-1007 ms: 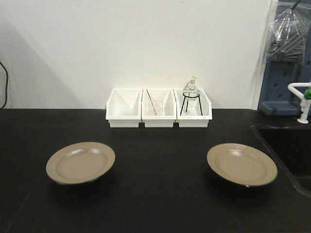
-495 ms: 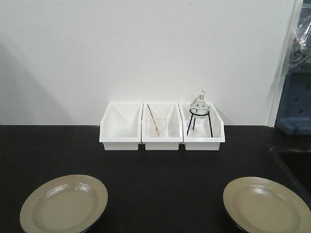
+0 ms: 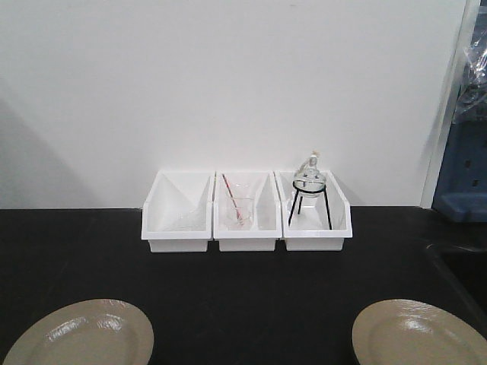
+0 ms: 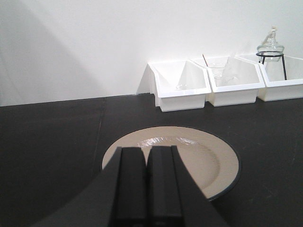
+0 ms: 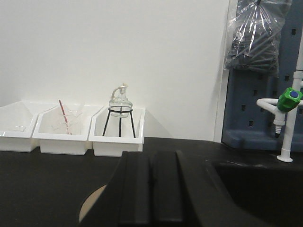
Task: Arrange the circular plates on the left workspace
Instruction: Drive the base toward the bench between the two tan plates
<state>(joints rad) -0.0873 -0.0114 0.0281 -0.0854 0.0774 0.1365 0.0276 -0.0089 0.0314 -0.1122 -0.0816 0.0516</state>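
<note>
Lying apart on the benchtop [image 3: 251, 289]: left plate [image 3: 80, 334], right plate [image 3: 418, 334]; left fingers [image 4: 147, 158] and right fingers [image 5: 151, 163] pressed together, empty

A flat matte black benchtop [image 3: 243, 281] runs back to a white wall. Two round, glossy beige plates with dark rims lie flat near its front edge, well apart: the left plate [image 3: 80, 334] and the right plate [image 3: 418, 334]. Three white plastic bins [image 3: 245, 236] stand in a row at the back, sides touching. A sunken black sink basin [image 5: 255, 184] interrupts the bench's right end
</note>
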